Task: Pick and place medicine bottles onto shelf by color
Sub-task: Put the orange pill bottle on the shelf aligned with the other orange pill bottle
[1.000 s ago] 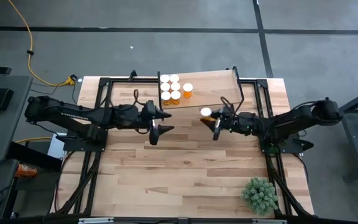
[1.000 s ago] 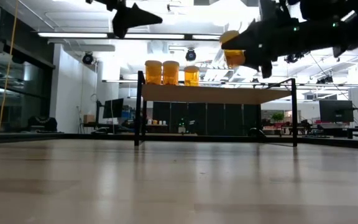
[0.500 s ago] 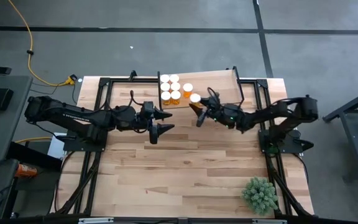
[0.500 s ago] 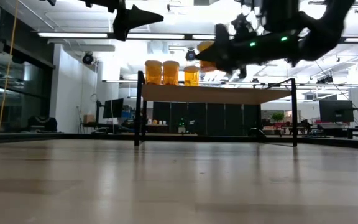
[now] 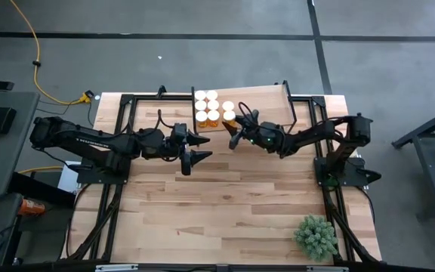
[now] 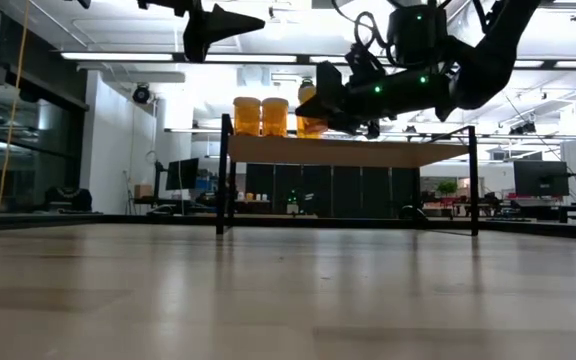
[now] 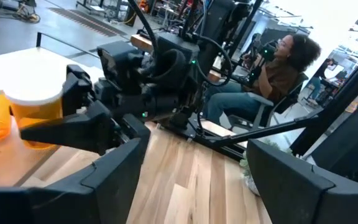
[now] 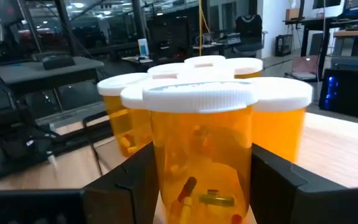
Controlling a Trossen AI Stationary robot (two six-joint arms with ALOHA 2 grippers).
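Note:
The shelf point(image 5: 263, 102) stands at the table's far middle. On its left part is a cluster of amber, white-capped medicine bottles point(image 5: 206, 106), with one more point(image 5: 228, 106) beside them. My right gripper point(image 5: 231, 125) reaches level over the shelf's near edge, shut on another medicine bottle point(image 8: 201, 149) right next to that cluster. In the low view this bottle point(image 6: 311, 110) is at the height of the standing ones. Whether its base touches the board I cannot tell. My left gripper point(image 5: 200, 147) hovers open, with nothing between its fingers, left of the shelf's near corner. My right gripper pinches the bottle's amber body point(image 8: 166, 168), below the white cap, between its two fingers point(image 8: 132, 180). The fingers come level from the table's right side, one on each side of the body. The bottle stands upright in the hold, cap up.
The shelf's black frame posts point(image 6: 224, 170) stand at its corners. A small green plant point(image 5: 316, 236) sits at the table's near right. A person point(image 7: 284, 68) sits beyond the table in the left wrist view. Bare board lies right of the bottles point(image 5: 274, 113).
My right gripper has carried its bottle toward the table's left and far edge, from in front of the shelf up to the bottle cluster, and a little down. The bottle has stayed upright in the hold.

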